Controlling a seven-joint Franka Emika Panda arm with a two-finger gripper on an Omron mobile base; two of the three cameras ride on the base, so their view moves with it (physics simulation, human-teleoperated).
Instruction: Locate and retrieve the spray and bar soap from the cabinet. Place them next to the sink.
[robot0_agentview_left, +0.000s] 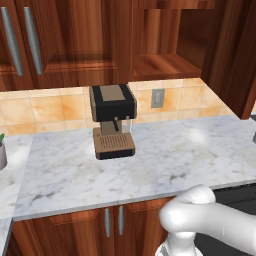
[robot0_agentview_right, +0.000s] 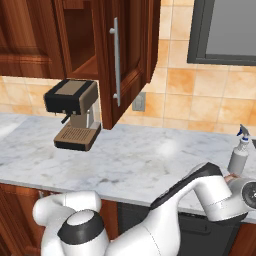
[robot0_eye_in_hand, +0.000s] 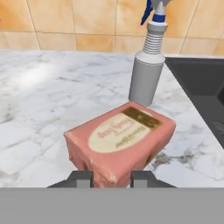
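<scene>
The bar soap, a pink block with an oval label on top, sits between the two fingertips of my gripper, which is shut on it, low over the marble counter. Whether the soap touches the counter I cannot tell. Just behind it the spray stands upright on the counter, a grey-white bottle with a blue-tipped nozzle, right beside the dark sink. From the right base view, the spray stands at the far right, with my wrist just in front of it. The cabinet hangs open, its wooden shelf bare.
A black and tan coffee machine stands at the back of the counter, below the cabinet's left side. The open cabinet door juts out over the counter. A grey wall socket is on the tiles.
</scene>
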